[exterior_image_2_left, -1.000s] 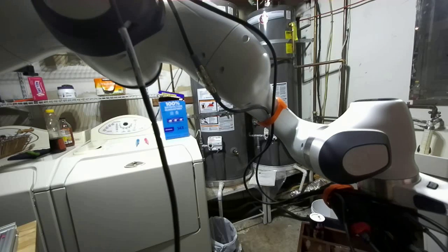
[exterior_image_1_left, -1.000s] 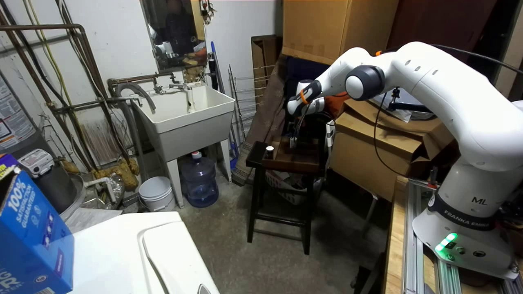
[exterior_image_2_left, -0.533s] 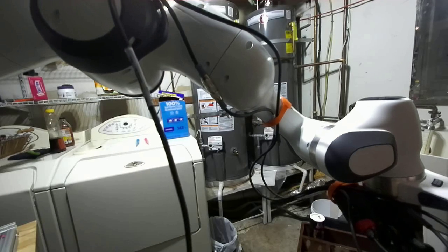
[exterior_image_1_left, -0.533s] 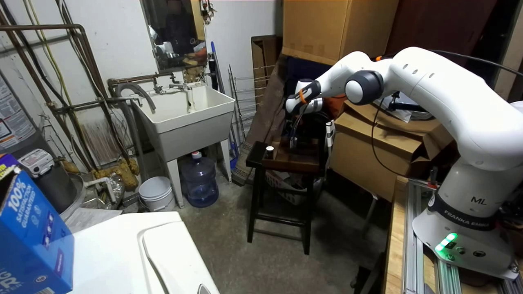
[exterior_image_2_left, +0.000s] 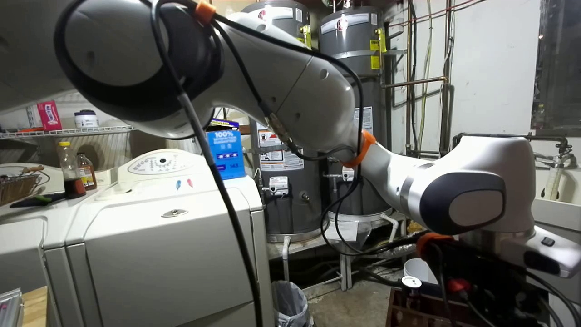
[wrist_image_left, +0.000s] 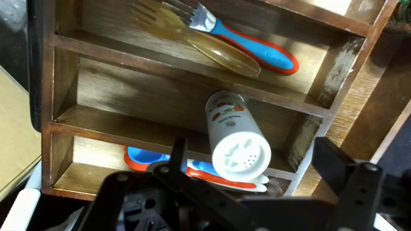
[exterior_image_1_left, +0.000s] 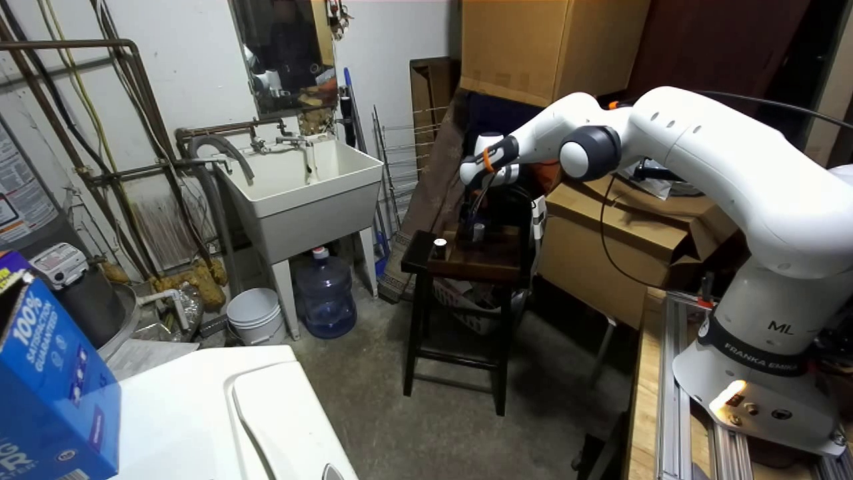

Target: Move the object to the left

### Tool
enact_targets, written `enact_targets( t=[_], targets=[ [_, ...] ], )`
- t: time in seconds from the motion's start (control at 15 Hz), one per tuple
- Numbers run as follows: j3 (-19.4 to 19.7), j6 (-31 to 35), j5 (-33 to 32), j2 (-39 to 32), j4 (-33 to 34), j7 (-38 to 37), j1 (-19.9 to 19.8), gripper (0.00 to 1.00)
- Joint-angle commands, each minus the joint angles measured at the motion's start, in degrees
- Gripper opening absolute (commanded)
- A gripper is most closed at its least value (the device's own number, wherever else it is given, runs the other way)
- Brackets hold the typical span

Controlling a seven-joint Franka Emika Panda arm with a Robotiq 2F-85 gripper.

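The object, a white Morton shaker with a holed top, stands in a middle compartment of a brown wooden tray in the wrist view. In an exterior view it is a small pale shape on the tray, which lies on a dark stool. My gripper is open; its black fingers are wide apart, one on each side of the shaker's top, neither seen touching it. In an exterior view the dark gripper is just above the shaker. The shaker is out of frame in the remaining view.
A white-capped dark bottle stands at the tray's left end; its cap also shows in an exterior view. Forks and red-blue utensils lie in neighbouring compartments. Cardboard boxes stand beside the stool.
The arm's elbow has lowered and the hand has shifted slightly toward the sink side. The shaker and tray keep their place. The base light turned from green to yellowish white.
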State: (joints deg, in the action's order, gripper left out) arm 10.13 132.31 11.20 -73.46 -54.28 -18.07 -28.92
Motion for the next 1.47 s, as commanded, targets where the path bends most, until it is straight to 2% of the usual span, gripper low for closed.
enact_targets(
  t=[0.0, 0.13, 0.27, 0.33, 0.4, 0.73, 0.8, 1.2, 1.4],
  targets=[
    [0.2, -3.3, 0.4, -3.6, 6.0, -2.0, -0.4, 1.0],
    [0.4, -3.9, 0.2, -4.6, 7.2, -2.5, -0.6, 0.99],
    [0.5, -4.4, 0.2, -5.5, 8.4, -2.9, -0.7, 0.89],
    [0.7, -4.3, 0.0, -6.1, 9.2, -3.3, -0.7, 0.71],
    [0.8, -4.1, -0.1, -6.5, 9.8, -3.6, -0.7, 0.61],
    [1.5, -4.0, -0.7, -8.5, 12.8, -4.5, -0.8, 0.26],
    [1.8, -3.3, -0.6, -7.8, 11.8, -4.2, -0.5, 0.2],
    [0.5, -3.2, -0.1, -1.0, 7.2, 2.7, -0.5, 0.2],
    [-1.1, -3.2, 1.4, 0.6, 8.3, 3.8, -1.2, 0.2]
  ],
)
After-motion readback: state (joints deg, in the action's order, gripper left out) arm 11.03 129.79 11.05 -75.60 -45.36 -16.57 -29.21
